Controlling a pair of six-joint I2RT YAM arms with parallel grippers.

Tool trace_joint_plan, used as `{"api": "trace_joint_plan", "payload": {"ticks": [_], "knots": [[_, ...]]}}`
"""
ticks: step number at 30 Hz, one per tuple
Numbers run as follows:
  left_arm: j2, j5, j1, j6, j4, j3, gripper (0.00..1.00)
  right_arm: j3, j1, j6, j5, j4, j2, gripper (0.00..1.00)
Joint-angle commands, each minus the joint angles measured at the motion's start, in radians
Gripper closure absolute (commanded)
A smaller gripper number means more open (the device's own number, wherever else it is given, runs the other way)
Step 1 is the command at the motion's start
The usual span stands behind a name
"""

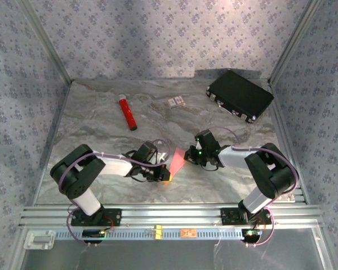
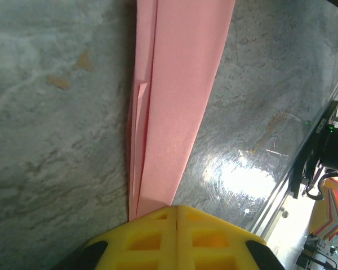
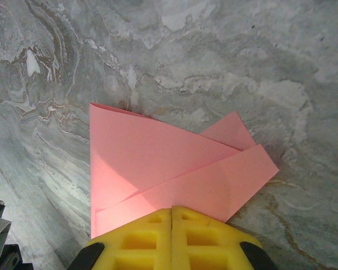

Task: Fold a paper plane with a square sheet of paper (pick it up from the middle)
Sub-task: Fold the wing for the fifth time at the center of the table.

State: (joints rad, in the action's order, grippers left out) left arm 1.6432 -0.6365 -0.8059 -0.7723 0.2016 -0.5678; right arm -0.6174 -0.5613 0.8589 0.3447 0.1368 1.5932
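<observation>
The paper plane (image 3: 152,163) is mid-fold, a layered wedge. The left gripper (image 2: 176,209) and right gripper (image 3: 172,210) are both clamped on its ends. The next move likely calls for pressing a crease flat.

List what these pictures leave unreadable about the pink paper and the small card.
1. Left wrist: the far end of the paper plane, cut off by the top edge.
2. Right wrist: its near edge, covered by the right gripper.
3. Top external: print on the card, too small to read.
</observation>
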Motion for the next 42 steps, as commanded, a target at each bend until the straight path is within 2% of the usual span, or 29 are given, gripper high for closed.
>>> {"api": "trace_joint_plan", "payload": {"ticks": [1, 7, 11, 18, 22, 31, 37, 42], "knots": [[0.028, 0.041, -0.011, 0.0, -0.043, 0.058, 1.0, -0.017, 0.006, -0.041, -0.021, -0.077, 0.009, 0.95], [0.032, 0.05, -0.011, -0.002, -0.036, 0.065, 1.0, -0.048, -0.001, -0.07, 0.045, -0.084, -0.098, 0.93], [0.038, 0.054, -0.011, -0.008, -0.025, 0.06, 1.0, -0.004, -0.069, -0.043, 0.055, -0.035, -0.147, 0.93], [0.041, 0.058, -0.01, -0.016, -0.013, 0.059, 1.0, 0.049, -0.202, 0.011, 0.037, 0.053, -0.111, 0.94], [0.041, 0.058, -0.011, -0.021, -0.006, 0.06, 1.0, 0.056, -0.23, 0.022, 0.04, 0.094, -0.074, 0.95], [0.045, 0.054, -0.011, -0.021, 0.002, 0.063, 1.0, 0.075, -0.228, 0.018, 0.044, 0.117, -0.012, 0.96], [0.047, 0.05, -0.012, -0.023, 0.006, 0.066, 1.0, 0.134, -0.156, 0.031, 0.046, 0.181, 0.022, 0.96], [0.047, 0.051, -0.012, -0.021, 0.003, 0.066, 1.0, 0.105, -0.133, 0.01, 0.068, 0.161, -0.024, 0.95]]}}
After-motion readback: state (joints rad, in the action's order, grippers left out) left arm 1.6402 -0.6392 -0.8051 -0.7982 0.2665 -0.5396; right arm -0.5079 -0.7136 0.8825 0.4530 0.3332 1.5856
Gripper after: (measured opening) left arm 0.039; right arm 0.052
